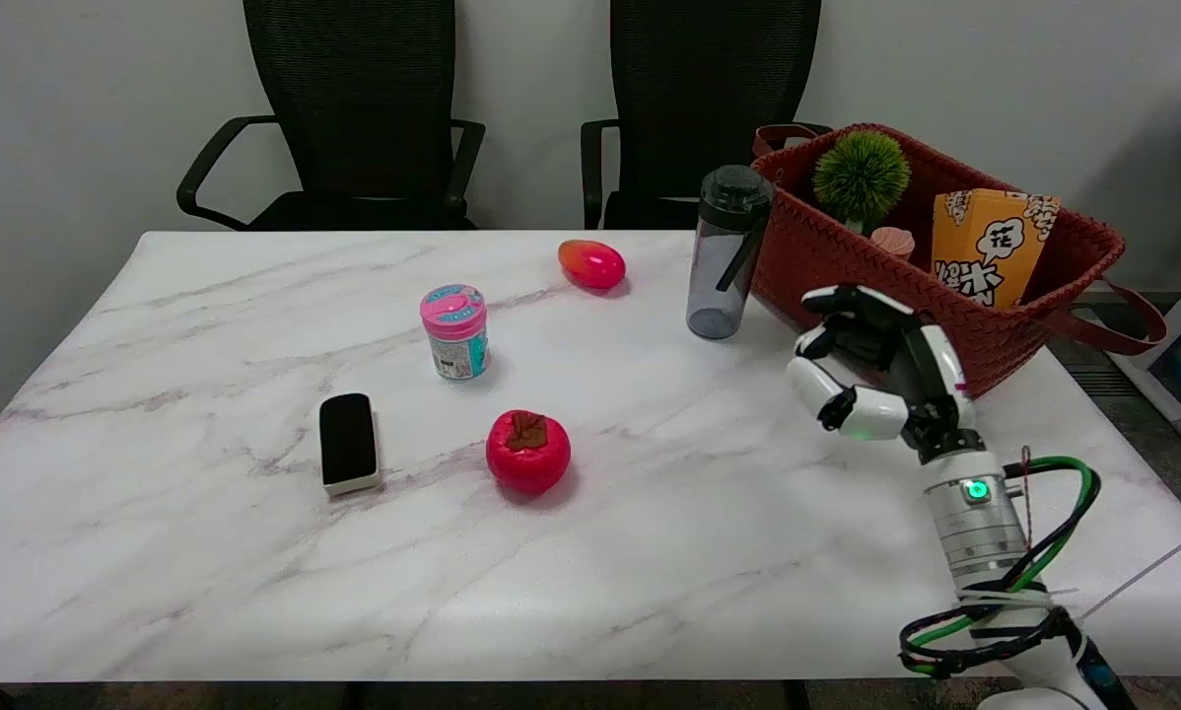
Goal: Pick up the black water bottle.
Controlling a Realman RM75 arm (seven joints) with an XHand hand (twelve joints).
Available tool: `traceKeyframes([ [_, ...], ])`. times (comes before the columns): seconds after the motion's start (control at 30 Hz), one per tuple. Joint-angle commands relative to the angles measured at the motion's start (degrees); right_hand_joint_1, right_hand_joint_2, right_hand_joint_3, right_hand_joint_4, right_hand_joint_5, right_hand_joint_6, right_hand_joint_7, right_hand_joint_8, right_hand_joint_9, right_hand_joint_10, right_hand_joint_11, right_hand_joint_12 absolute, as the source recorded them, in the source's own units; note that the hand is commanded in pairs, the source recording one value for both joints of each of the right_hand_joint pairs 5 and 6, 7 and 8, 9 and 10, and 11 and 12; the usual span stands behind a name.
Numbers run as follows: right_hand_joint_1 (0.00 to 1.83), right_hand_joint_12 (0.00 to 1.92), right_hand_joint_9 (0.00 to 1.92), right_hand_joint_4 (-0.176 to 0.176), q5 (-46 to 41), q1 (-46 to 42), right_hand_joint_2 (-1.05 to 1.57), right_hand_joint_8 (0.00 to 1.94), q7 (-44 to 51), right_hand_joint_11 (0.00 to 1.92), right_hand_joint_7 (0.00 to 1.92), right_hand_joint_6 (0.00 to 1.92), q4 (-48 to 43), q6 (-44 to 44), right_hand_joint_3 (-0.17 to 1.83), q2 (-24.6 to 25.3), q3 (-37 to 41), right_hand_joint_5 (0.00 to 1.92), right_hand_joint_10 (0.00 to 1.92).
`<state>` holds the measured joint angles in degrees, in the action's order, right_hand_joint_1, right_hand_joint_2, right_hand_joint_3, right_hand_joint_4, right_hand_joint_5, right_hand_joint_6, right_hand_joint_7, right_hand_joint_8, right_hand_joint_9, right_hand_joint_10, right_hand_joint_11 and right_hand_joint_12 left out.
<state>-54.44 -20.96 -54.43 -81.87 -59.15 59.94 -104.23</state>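
Note:
The black water bottle (725, 252) stands upright on the marble table (255, 592), a smoky see-through body with a black lid and carry loop, right against the red basket's left wall. My right hand (876, 370) hovers over the table to the bottle's right and nearer the camera, a clear gap from it. Its fingers are spread and curved with nothing in them, pointing left toward the bottle.
A red woven basket (817, 256) holds a green spiky ball, an orange carton and a pink-capped item. On the table lie a pink-lidded jar (454, 331), a red persimmon-like fruit (527, 452), a mango (591, 264) and a black eraser (348, 442). Two black chairs stand behind.

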Motion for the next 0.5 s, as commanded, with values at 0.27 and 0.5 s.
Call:
traceKeyframes([
  [0.27,1.10,0.92,1.06,0.000,-3.7,4.1,0.39,1.15,-0.3,0.92,1.15,0.87,14.6,-0.9,0.89,6.3,-9.7,0.87,1.06],
  [0.5,1.09,0.54,0.53,0.000,-3.6,12.6,0.09,0.52,-0.3,0.54,0.52,0.27,19.1,1.1,1.21,9.5,-9.7,0.27,0.53],
])
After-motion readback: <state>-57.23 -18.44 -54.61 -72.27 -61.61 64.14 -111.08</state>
